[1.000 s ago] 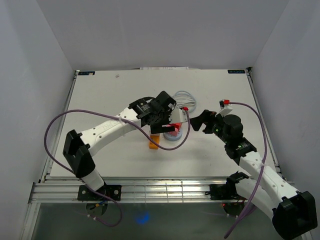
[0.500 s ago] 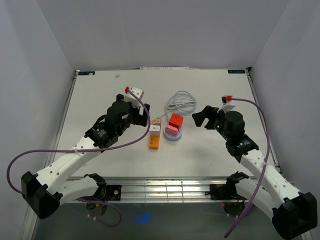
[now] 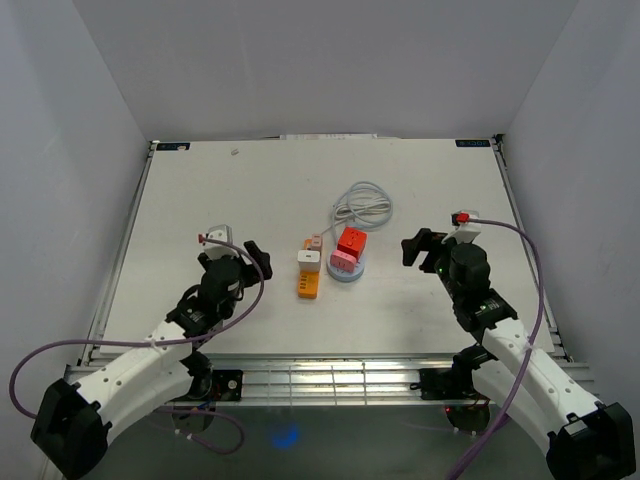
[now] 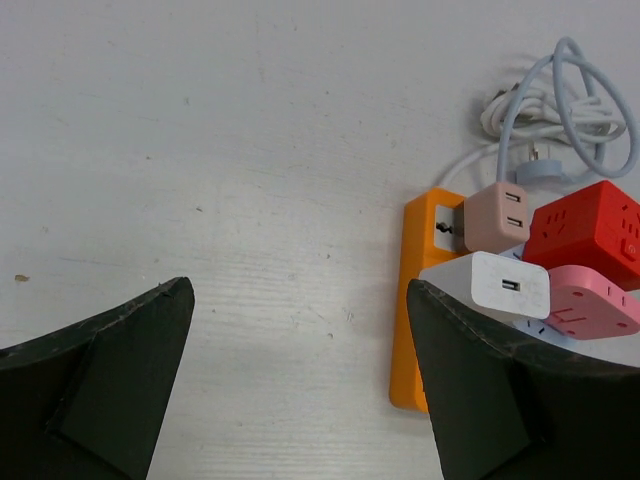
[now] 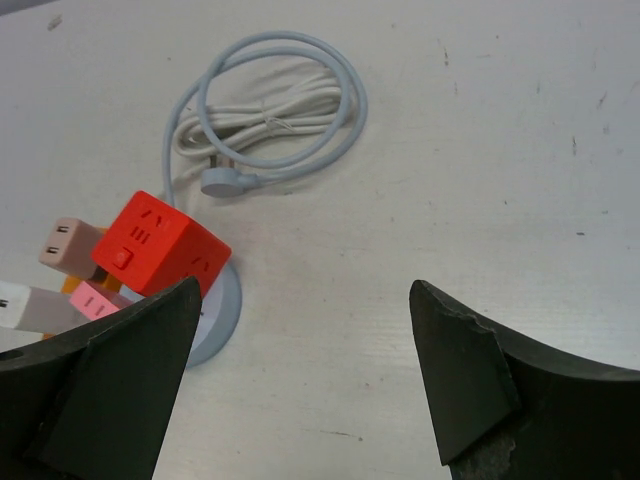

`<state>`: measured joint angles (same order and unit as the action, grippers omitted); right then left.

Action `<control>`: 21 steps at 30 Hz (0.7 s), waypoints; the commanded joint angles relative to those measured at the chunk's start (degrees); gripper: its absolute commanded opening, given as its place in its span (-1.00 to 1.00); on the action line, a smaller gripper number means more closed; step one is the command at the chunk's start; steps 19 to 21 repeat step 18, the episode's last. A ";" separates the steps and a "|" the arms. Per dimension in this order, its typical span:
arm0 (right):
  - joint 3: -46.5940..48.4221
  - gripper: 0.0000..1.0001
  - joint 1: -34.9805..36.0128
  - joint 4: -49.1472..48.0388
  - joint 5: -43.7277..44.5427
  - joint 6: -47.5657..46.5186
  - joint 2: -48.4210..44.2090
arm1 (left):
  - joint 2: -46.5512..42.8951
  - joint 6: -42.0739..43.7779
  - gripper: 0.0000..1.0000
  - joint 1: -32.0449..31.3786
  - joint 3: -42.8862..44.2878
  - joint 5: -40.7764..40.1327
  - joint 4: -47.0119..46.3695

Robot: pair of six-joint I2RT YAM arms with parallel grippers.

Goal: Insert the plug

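An orange power strip point(image 3: 307, 284) lies mid-table with a white adapter point(image 3: 309, 260) and a beige plug point(image 3: 314, 242) seated on it; both show in the left wrist view, white adapter point(image 4: 497, 285) and beige plug point(image 4: 497, 213) on the strip point(image 4: 412, 300). A red cube socket point(image 3: 351, 241) and a pink one point(image 3: 343, 261) sit on a round grey base point(image 3: 347, 272). A coiled white cable point(image 3: 362, 203) with its plug point(image 5: 218, 181) lies behind. My left gripper point(image 3: 252, 256) is open and empty left of the strip. My right gripper point(image 3: 413, 248) is open and empty right of the cubes.
The white table point(image 3: 240, 190) has raised edges. Grey walls close in left, right and behind. Purple cables loop off both arms. An aluminium rail point(image 3: 320, 375) runs along the near edge.
My left arm has pulled back from the power strip toward the near left, leaving the white adapter on the strip. My right arm has drawn back slightly toward its base.
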<state>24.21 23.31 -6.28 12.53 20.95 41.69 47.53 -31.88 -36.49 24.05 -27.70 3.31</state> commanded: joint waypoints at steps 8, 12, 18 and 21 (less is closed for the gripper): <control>-7.07 0.79 -0.19 -7.34 4.52 -2.23 -5.39 | -14.92 2.08 0.96 0.28 -13.32 -3.41 -16.14; -7.33 0.79 -0.20 -6.99 5.13 -2.14 -6.01 | -13.79 2.35 0.96 0.28 -12.98 -2.97 -16.58; -7.24 0.79 -0.20 -6.20 5.04 -1.88 -7.15 | -11.41 2.79 0.96 0.28 -11.93 -2.53 -16.32; -7.24 0.79 -0.20 -6.20 5.04 -1.88 -7.15 | -11.41 2.79 0.96 0.28 -11.93 -2.53 -16.32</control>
